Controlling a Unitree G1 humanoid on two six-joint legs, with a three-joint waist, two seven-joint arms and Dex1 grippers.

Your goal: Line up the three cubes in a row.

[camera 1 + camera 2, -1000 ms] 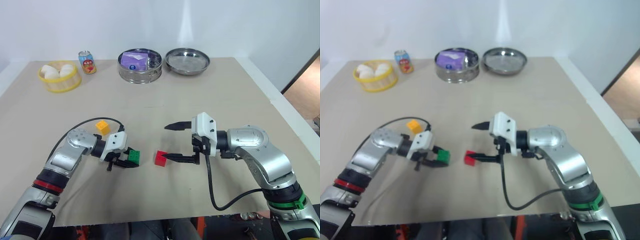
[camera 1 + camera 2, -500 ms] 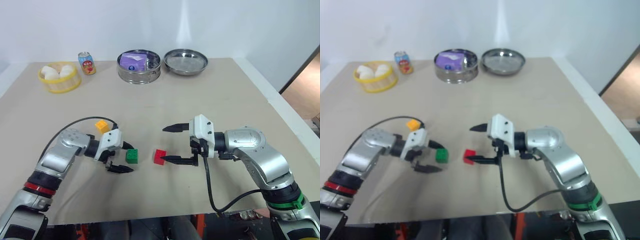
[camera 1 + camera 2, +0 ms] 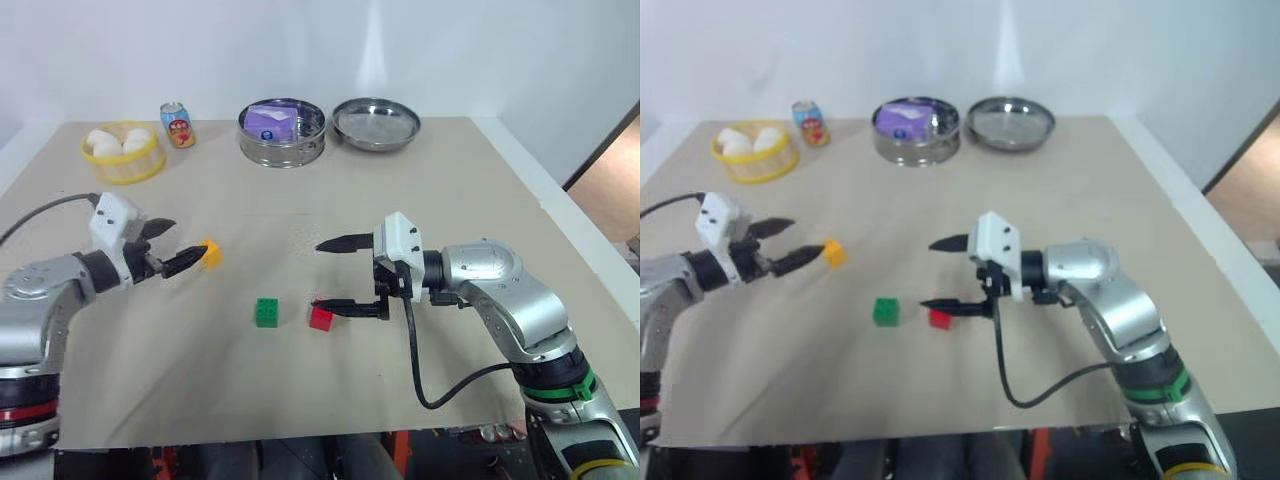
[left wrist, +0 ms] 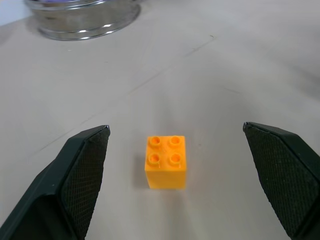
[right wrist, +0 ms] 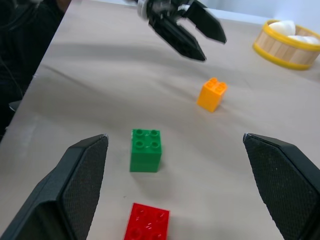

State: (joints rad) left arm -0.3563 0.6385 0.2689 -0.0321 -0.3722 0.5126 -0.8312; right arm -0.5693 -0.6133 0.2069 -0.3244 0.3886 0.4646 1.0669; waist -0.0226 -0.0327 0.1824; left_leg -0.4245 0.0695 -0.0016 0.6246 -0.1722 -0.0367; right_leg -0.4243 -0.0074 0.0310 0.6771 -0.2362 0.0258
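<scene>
Nearest the robot, the small green studded plastic cube (image 3: 266,312) now sits free on the beige table (image 3: 450,200), just beside the small red studded plastic cube (image 3: 321,318); a second ago the left gripper (image 3: 172,247) was closed around the green one, and it has since let go and swung away to the left. That leaves two of the three cubes already side by side, so the row likely lacks only the third. The right gripper (image 3: 331,274) has barely stirred: its fingers are spread wide and empty, the lower fingertip (image 3: 322,305) well above the red cube, not touching it. Farther back and to the left, the left gripper is spread wide too, holding nothing, its fingers still above and short of the small yellow-orange studded plastic cube (image 4: 166,161) without touching it, apparently ready to take it
</scene>
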